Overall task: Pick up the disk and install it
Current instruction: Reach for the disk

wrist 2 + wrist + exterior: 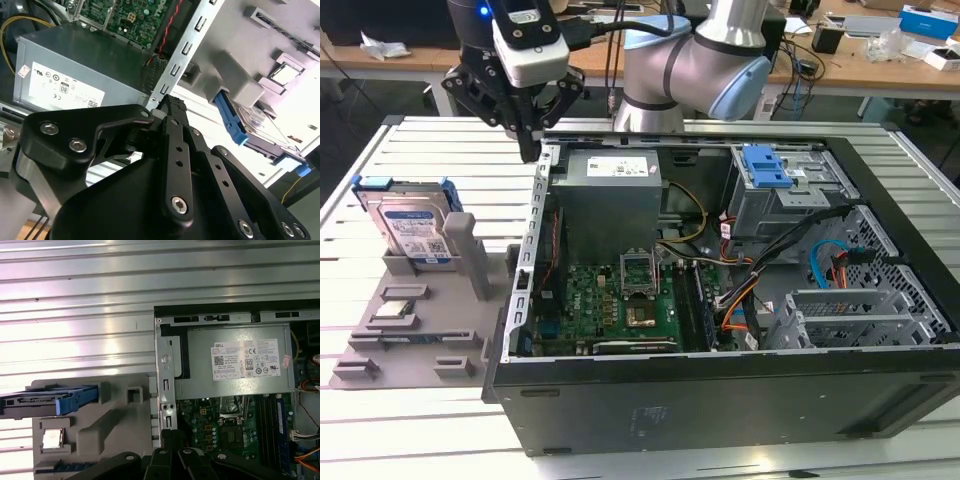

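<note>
The disk (412,226) is a silver drive with a white-and-blue label and blue rails. It stands tilted in a grey holder (420,330) at the exterior view's left, beside the open computer case (720,400). My gripper (527,148) hangs above the case's rear corner next to the holder, to the right of the disk and higher than it. Its black fingers meet at the tip with nothing between them. In both wrist views the disk (252,125) (47,400) lies apart from the gripper (170,104) (169,437).
Inside the case are a grey power supply (610,185), a green motherboard (620,300), loose cables (820,260), and a metal drive cage with a blue latch (765,165). A small square chip (392,310) rests on the holder. A cluttered desk (880,40) stands behind.
</note>
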Robot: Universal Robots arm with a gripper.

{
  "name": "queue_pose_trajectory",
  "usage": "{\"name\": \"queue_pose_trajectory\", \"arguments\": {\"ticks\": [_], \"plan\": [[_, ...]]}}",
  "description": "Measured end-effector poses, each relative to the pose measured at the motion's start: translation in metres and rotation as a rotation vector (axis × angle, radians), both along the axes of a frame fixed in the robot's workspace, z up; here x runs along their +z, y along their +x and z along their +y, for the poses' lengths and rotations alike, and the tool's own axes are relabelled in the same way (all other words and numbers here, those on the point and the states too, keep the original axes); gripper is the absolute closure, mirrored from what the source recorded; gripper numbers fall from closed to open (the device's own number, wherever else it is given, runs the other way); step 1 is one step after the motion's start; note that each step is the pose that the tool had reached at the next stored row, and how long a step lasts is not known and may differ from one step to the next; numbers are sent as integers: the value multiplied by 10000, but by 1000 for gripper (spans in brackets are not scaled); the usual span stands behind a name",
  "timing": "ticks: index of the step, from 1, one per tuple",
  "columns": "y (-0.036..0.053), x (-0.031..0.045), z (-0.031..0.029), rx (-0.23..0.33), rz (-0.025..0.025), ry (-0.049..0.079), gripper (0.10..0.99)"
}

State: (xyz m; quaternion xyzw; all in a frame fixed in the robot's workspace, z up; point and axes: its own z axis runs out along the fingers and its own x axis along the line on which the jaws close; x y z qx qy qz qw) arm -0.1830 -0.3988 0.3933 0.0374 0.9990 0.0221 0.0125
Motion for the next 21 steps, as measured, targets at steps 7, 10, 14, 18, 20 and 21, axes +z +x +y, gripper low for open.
{"name": "queue_pose_trajectory", "arguments": {"ticks": [7, 10, 14, 18, 20, 21], "plan": [[-130, 0, 0, 0, 0, 0, 980], [-191, 0, 0, 0, 0, 0, 980], [-267, 0, 0, 1, 0, 1, 980], [-389, 0, 0, 1, 0, 0, 980], [-431, 0, 0, 1, 0, 0, 980], [-464, 0, 0, 1, 0, 1, 980]]}}
